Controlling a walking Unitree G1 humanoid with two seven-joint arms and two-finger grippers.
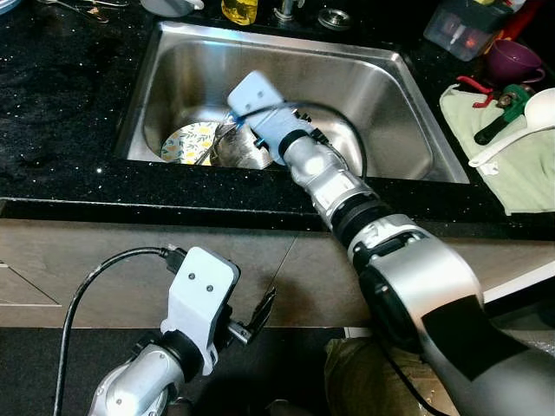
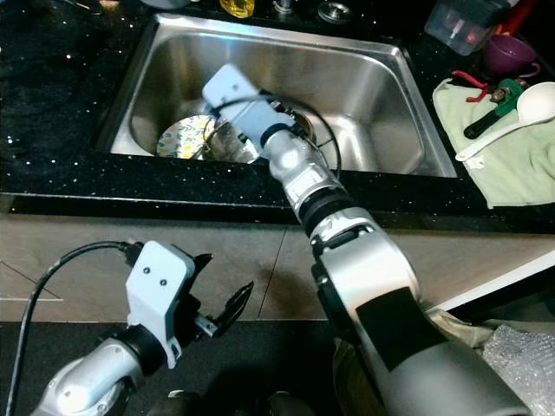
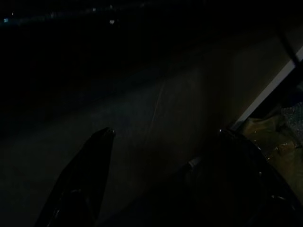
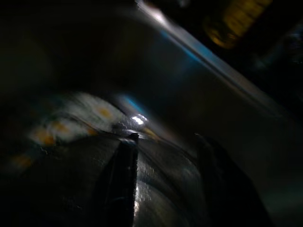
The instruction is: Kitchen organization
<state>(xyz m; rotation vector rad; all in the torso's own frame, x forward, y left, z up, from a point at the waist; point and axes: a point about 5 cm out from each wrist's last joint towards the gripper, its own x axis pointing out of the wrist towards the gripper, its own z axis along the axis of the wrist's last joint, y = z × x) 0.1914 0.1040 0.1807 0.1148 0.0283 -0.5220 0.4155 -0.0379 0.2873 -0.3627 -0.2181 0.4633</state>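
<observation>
R gripper [image 4: 163,142] down inside steel sink [image 1: 390,95], fingers [image 4: 124,175] set apart w/ a gap, straddling rim of a shiny metal bowl/pot [image 1: 232,149] at sink bottom; can't tell if actually clamped on it, wrist view dark & blurred. Flowered plate [image 1: 186,143] lying flat at sink's near-left corner, just beside & partly under the metal vessel. R arm reaching in over front edge of black speckled countertop [image 1: 61,95]. L gripper [image 1: 251,319] low, in front of cabinet face below counter, fingers spread wide, holding nothing; black cable looping off its wrist. To R of sink: green cloth [image 1: 520,165] on counter w/ white ladle [image 1: 533,117] lying across it, plus a black-handled tool w/ green & red parts [image 1: 503,102]. Purple cup [image 1: 513,61] & clear plastic container [image 1: 464,28] behind cloth. Yellow bottle [image 1: 239,10] at back edge of sink, near tap base.
</observation>
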